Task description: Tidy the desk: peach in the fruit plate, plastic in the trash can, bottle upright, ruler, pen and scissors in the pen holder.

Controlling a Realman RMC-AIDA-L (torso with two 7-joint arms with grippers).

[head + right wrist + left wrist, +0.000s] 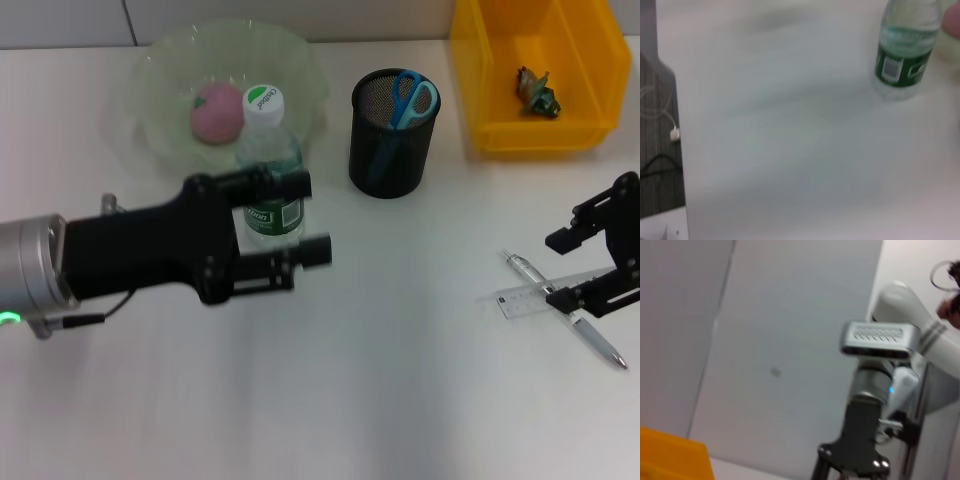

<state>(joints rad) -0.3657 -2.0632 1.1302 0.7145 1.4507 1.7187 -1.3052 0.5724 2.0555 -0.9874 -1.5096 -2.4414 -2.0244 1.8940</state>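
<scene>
Seen from the head camera: left hand (305, 218) stretched across the white bench (380, 350), fingers spread wide with nothing between them, just in front of the bottle (268, 160), which stands upright with its white cap on, right at the near edge of the fruit plate (165, 75); judged from that stance, a hand released from the bottle now that it is set on its base. Peach (217, 112) resting inside the pale green plate, apparently where the task wants it. Scissors (410, 98) standing handles-up in the black mesh pen holder (391, 135), likewise sorted. A crumpled scrap, probably the plastic (536, 90), lying in the yellow trash can (535, 85) at the far right corner. Left to do, by the look of it: pen (568, 310) and clear ruler (540, 295) lying flat and crossed on the bench, well apart from the holder. Right hand (575, 265) poised well above the bench near that pair, fingers open, holding nothing yet; likely lined up for a pinch on one of the two. Right wrist camera showing mostly the bottle and bare bench; left wrist camera aimed at the wall and the other arm.
</scene>
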